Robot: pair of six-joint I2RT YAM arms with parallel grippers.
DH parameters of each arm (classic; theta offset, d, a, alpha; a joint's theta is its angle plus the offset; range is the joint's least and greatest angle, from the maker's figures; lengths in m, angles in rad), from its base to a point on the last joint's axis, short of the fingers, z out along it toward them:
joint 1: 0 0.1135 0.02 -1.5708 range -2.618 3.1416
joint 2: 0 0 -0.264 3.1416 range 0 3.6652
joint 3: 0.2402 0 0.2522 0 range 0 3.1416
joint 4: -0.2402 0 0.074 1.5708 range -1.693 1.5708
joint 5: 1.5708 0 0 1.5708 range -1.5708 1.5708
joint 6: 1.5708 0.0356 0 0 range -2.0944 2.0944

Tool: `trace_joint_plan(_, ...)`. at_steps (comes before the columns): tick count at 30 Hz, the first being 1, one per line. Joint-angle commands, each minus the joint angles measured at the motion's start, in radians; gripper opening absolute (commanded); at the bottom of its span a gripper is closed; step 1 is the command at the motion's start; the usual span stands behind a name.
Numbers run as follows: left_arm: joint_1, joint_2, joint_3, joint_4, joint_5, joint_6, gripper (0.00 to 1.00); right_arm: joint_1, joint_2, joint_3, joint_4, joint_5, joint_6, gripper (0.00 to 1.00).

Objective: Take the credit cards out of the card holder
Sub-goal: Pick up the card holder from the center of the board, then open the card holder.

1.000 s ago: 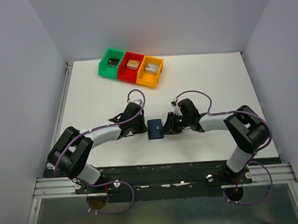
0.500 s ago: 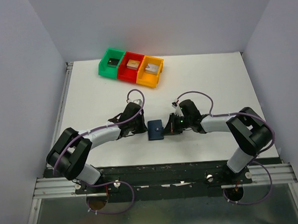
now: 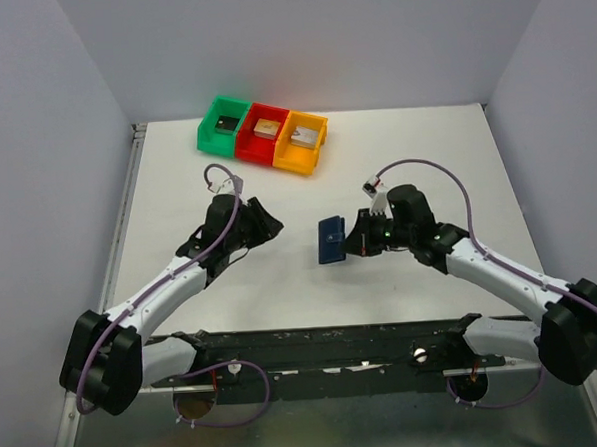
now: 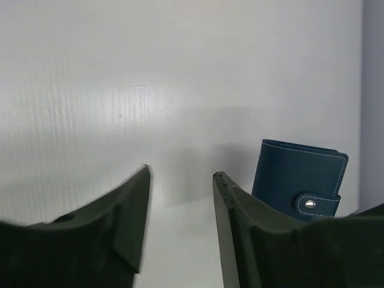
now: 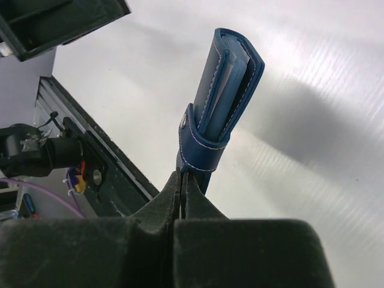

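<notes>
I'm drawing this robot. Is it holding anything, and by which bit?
Right end effector pinches the card holder by its strap edge; left end effector holds nothing.

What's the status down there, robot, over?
Right gripper shut on holder. Left gripper open, empty. Holder strapped closed, no cards out. Nothing blocking.

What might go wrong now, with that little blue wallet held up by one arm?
The right tool pinches the card holder only at a thin edge by its strap, so it might slip or twist loose. The strap looks fastened and the left tool stands apart, empty, so opening it may prove awkward.
</notes>
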Motion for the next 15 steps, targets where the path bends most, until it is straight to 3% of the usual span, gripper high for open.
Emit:
trace_joint_plan(1,0.043,-0.104,-0.048,0.141,0.098,-0.046,0.73,0.003,-0.104,0.109,-0.16,0.017,-0.124,0.0)
trace_joint_plan(4,0.052,-0.141,-0.086,0.263,0.199,-0.034,0.99,0.004,-0.138,0.162,-0.198,-0.045,-0.15,0.0)
trace_joint_plan(15,0.093,-0.188,-0.249,0.892,0.543,-0.143,0.99,0.001,-0.209,0.234,-0.183,-0.31,-0.139,0.0)
